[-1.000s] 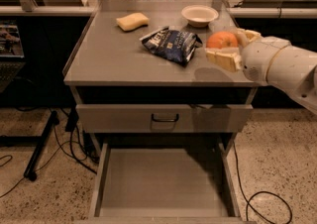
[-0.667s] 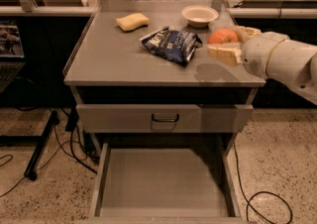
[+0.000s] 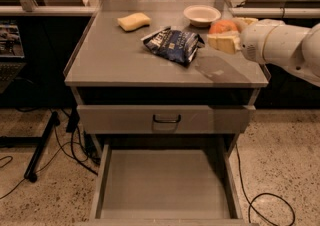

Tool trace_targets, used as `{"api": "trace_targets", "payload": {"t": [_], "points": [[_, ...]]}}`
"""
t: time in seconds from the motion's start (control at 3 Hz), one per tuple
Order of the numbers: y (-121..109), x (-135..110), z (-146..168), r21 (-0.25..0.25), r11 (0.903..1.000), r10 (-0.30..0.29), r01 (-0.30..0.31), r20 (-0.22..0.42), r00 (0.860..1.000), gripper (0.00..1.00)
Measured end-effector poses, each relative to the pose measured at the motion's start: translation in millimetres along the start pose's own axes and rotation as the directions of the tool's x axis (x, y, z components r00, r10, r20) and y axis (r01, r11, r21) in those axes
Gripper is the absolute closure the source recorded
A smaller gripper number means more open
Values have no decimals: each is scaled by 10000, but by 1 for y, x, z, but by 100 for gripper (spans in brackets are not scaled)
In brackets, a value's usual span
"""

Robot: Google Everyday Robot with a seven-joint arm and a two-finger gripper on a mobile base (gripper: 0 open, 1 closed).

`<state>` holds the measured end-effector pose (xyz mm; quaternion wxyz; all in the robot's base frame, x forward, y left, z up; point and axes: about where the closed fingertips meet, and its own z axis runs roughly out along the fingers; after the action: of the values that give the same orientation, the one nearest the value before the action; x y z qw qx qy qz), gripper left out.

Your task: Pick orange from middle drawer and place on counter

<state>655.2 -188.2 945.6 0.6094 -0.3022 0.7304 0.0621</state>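
**Orange (image 3: pixel 222 26) carried farther over the counter (image 3: pixel 125 60)**

Since a second ago the arm (image 3: pixel 280 45) has swung inward. The middle drawer (image 3: pixel 165 182) stands open below. The gripper (image 3: pixel 226 32) clasps the orange above the counter's right side, beside the bowl (image 3: pixel 202 15). Placing is in hand: lower onto bare surface, then let go.

Gripper (image 3: pixel 226 31) is sitting upper right in the view, on the end of the arm (image 3: pixel 282 45). Arm shell is showing glossy white: fat, rounded segments, getting thicker toward the frame edge, with a soft seam running between them. Wrist housing is reading as a smooth white barrel, carrying a small greyish mark near the front that is too small to make out. Fingers (image 3: pixel 222 44) are looking pale cream, blocky and flat-sided, duller than the shell.
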Motion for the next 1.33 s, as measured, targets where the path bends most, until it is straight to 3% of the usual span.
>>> {"api": "trace_targets", "payload": {"t": [0.67, 1.0, 1.33], "points": [[-5, 6, 15, 227, 9994, 278, -272, -267, 9993, 100], [-13, 13, 19, 833, 9946, 627, -620, -61, 9980, 100], [-35, 29, 39, 1523, 9809, 1206, -1212, 135, 9926, 100]]}}
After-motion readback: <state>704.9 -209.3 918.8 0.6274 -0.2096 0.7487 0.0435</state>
